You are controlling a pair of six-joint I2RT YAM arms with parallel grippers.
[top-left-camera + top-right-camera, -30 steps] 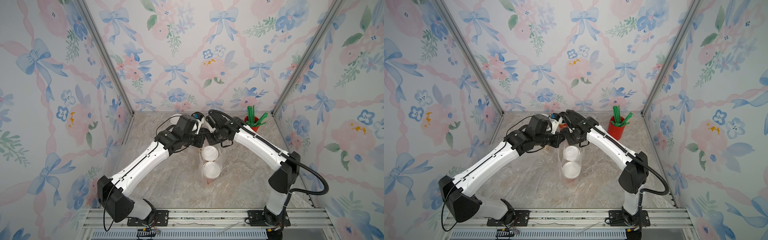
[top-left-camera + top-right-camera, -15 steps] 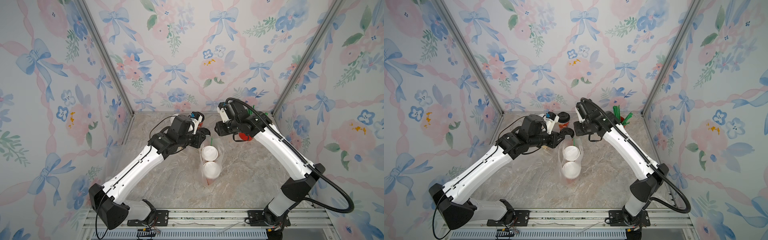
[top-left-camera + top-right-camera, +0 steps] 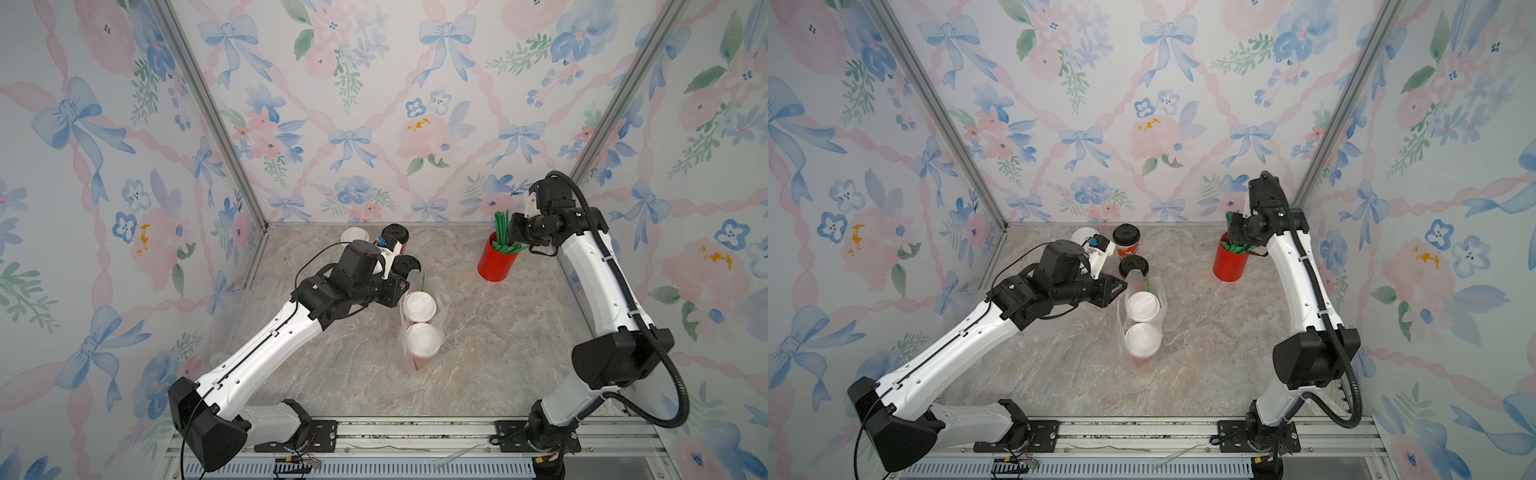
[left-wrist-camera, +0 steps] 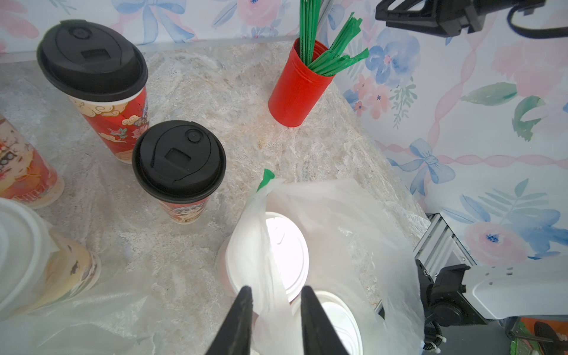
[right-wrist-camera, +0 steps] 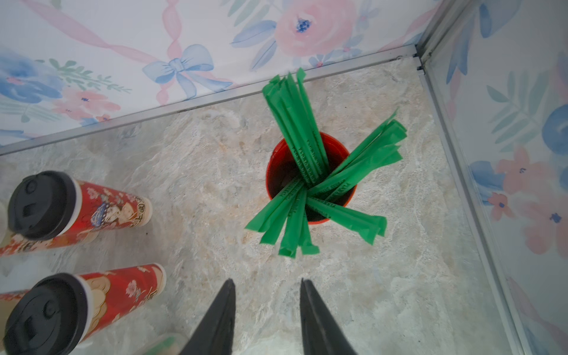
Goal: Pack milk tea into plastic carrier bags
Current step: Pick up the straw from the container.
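Note:
Two white-lidded milk tea cups [image 3: 419, 306] [image 3: 424, 340] stand in a clear plastic carrier bag [image 4: 338, 215] mid-table, a green straw [image 3: 423, 282] poking up beside them. My left gripper [image 4: 276, 292] is open at the bag's left rim, a loose fold of the bag's film hanging between its fingers. In both top views two black-lidded red cups [image 3: 1126, 237] [image 3: 1133, 265] stand behind it. My right gripper [image 5: 267, 285] is open and empty, hovering over the red cup of green straws [image 5: 310, 178] at the back right.
A cream-printed white-lidded cup [image 4: 70, 270] and another printed cup [image 4: 21, 172] stand left of the black-lidded ones, on crinkly clear plastic [image 4: 107, 307] spread over the floor. The right wall and back corner frame [image 5: 442, 123] are close to the straw cup.
The right arm has swung from the bag to the straw cup at the back right. The left gripper has gone from shut to open and drawn back slightly from the bag.

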